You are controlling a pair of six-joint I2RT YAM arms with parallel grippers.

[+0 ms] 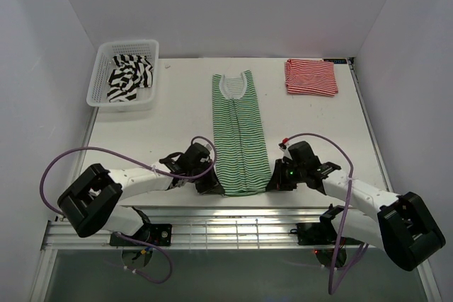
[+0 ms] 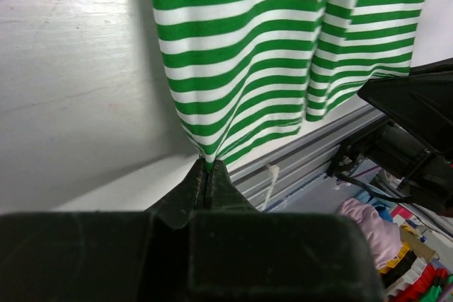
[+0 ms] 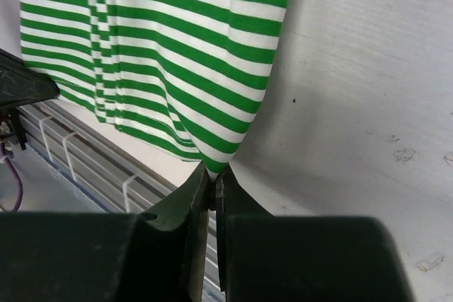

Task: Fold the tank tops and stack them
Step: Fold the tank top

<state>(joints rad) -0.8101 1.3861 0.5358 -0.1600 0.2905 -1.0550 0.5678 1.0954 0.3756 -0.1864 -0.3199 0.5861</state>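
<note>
- The green-and-white tank top (image 1: pixel 237 132) lies in the middle of the table (image 1: pixel 170 125) as a long, narrow strip. Its neckline points to 12 o'clock and its hem sits at 6 o'clock, right on the near edge.
- The left gripper (image 2: pixel 207 175) has its jaws pressed together on the hem corner at about 7 o'clock of the strip. The right gripper (image 3: pixel 214 175) is closed the same way on the corner at about 5 o'clock. Each one pinches only a small tip of cloth.
- The fabric looks thin, light and limp, and it tents and puckers towards each pinch. It will probably sag between the two holds and drag on the tabletop rather than keep its shape.
- The layers of the strip may slide apart if the corners rise unevenly. The two hem corners look like sound places to hold, provided both arms travel together towards 12 o'clock.
- The red-and-white tank top (image 1: pixel 310 77) rests as a folded square at about 1 o'clock, well apart from the strip. It is the likely base for the stack.
- The black-and-white tank top (image 1: pixel 130 78) lies crumpled inside the white mesh basket (image 1: pixel 98 79) at about 10 o'clock, not yet folded.
- Nothing lies between the hem and the neckline. The metal rail (image 1: pixel 233 231) runs just beside the hem at 6 o'clock, where loose cloth could catch.
- The purple cable (image 1: pixel 71 155) loops near each arm and could brush the fabric.
</note>
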